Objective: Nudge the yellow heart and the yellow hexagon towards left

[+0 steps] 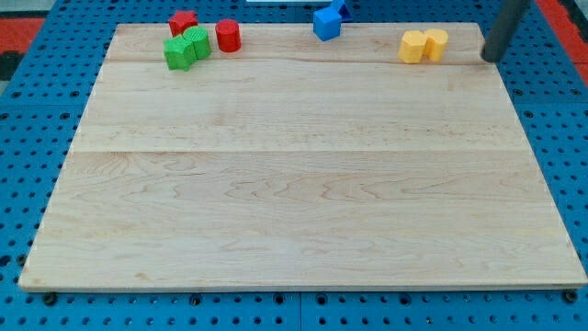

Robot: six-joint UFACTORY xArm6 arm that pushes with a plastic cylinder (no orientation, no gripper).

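Yellow heart (414, 46) and yellow hexagon (436, 42) touch, near my bare tip's (490, 60) left.

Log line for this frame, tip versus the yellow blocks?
my tip: right of yellows, apart | yellow heart touching yellow hexagon, board's top right | push: not begun

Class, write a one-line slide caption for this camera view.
My tip sits right of two touching yellow blocks near the board's top edge.

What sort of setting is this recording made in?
Probably a robotics lab bench: a wooden board on a blue perforated base, small coloured blocks along its top edge, my tip right of the yellow pair.
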